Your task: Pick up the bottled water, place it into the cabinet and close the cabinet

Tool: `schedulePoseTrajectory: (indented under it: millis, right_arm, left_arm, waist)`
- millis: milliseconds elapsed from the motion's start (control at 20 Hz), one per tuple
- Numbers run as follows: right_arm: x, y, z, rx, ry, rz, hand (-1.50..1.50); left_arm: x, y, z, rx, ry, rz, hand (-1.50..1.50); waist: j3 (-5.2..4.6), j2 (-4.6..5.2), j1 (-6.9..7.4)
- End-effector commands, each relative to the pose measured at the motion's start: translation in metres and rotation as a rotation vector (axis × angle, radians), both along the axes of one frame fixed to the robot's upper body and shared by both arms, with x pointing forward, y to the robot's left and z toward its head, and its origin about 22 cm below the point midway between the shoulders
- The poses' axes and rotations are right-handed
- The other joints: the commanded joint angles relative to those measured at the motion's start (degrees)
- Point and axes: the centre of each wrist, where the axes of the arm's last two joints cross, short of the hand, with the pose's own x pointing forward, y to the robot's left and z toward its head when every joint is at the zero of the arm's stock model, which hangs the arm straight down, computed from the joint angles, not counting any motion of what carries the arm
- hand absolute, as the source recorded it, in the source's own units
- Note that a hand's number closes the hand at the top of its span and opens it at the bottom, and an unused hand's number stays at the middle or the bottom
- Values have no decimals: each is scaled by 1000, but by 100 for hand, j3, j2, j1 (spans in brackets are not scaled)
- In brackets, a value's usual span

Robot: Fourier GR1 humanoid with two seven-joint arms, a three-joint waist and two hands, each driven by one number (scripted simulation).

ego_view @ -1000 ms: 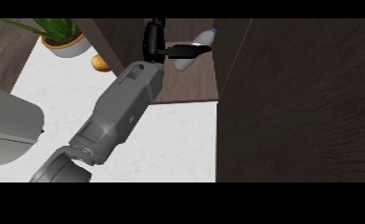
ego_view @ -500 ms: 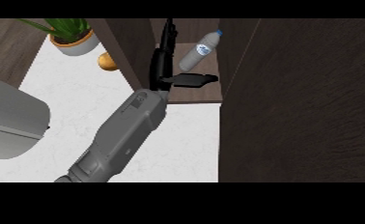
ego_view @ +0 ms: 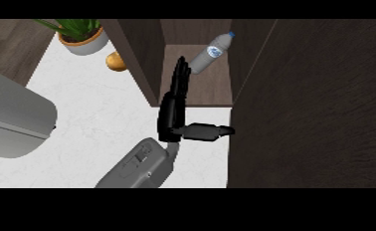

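The bottled water (ego_view: 209, 53), clear with a blue cap and label, lies tilted on the shelf inside the open cabinet (ego_view: 202, 89), near its back. My left hand (ego_view: 175, 110) is open at the cabinet's front edge. Its straight fingers point into the cabinet and its thumb sticks out to the right toward the door. It is apart from the bottle and holds nothing. The right hand does not show.
The cabinet's dark door (ego_view: 308, 105) stands open and fills the right side. On the white counter (ego_view: 95, 110), a potted plant (ego_view: 82, 38) and an orange fruit (ego_view: 115, 61) sit left of the cabinet wall. A large grey rounded object (ego_view: 22, 120) sits at the left edge.
My left hand drew back out of the cabinet toward me. The bottle stays on the shelf.
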Motion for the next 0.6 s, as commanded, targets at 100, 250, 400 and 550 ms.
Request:
schedulePoseTrajectory:
  millis: [100,250,400,550]
  right_arm:
    - [-1,19,25,-82,-54,46,-150]
    - [-2,20,36,-77,-31,102,150]
    - [-8,30,35,-102,-30,160,150]
    - [-3,32,37,-122,-18,220,150]
  left_arm:
    - [-52,16,-14,-52,14,-57,150]
    - [-76,22,1,-39,7,-129,150]
    - [-101,47,-4,-31,9,-127,150]
    - [-108,72,-1,1,19,-135,150]
  waist:
    - [4,30,-25]
    - [3,14,0]
    - [1,-1,-17]
    - [1,16,0]
